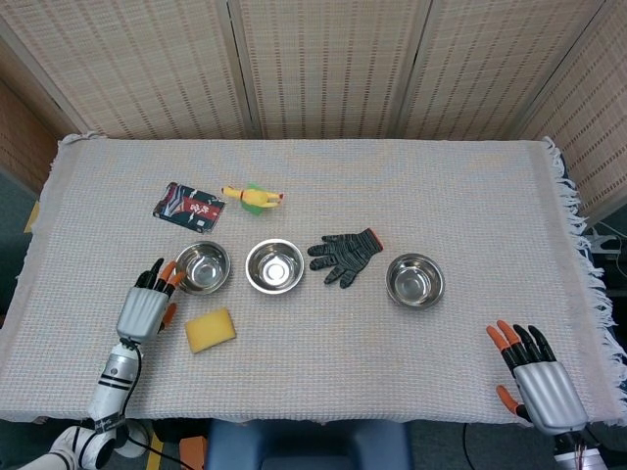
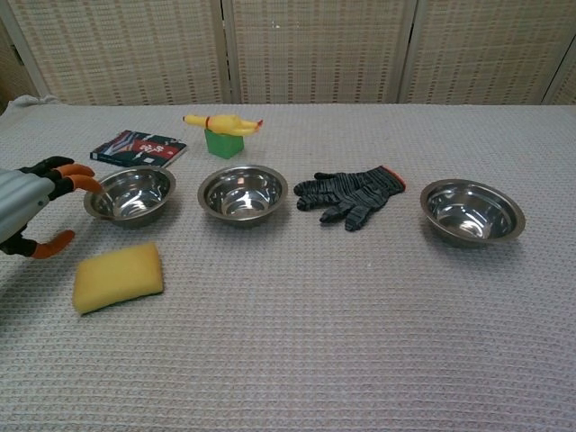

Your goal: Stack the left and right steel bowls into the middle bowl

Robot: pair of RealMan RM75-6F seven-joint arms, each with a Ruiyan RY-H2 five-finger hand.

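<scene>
Left bowl: round polished steel, empty, upright on the cloth, toward the table's left side, in a row with the other two
Middle bowl: same steel make, empty, just right of the left bowl, apart from it
Right bowl: same make, empty, well apart toward the table's right side
Left hand: just left of the left bowl; orange-tipped fingers spread apart and holding nothing, tips at the bowl's left rim; contact cannot be told
Right hand: at the table's near right corner, well away from every bowl, fingers apart, holding nothing
Glove: dark knit, red cuff, flat between middle and right bowls
Sponge: yellow, soft block, near the front edge below the left bowl
Toy chicken: yellow rubber, lying on a green block behind the bowls
Packet: flat, dark with red print, toward the back left
Tablecloth: grey woven waffle texture, fringed right edge
</scene>
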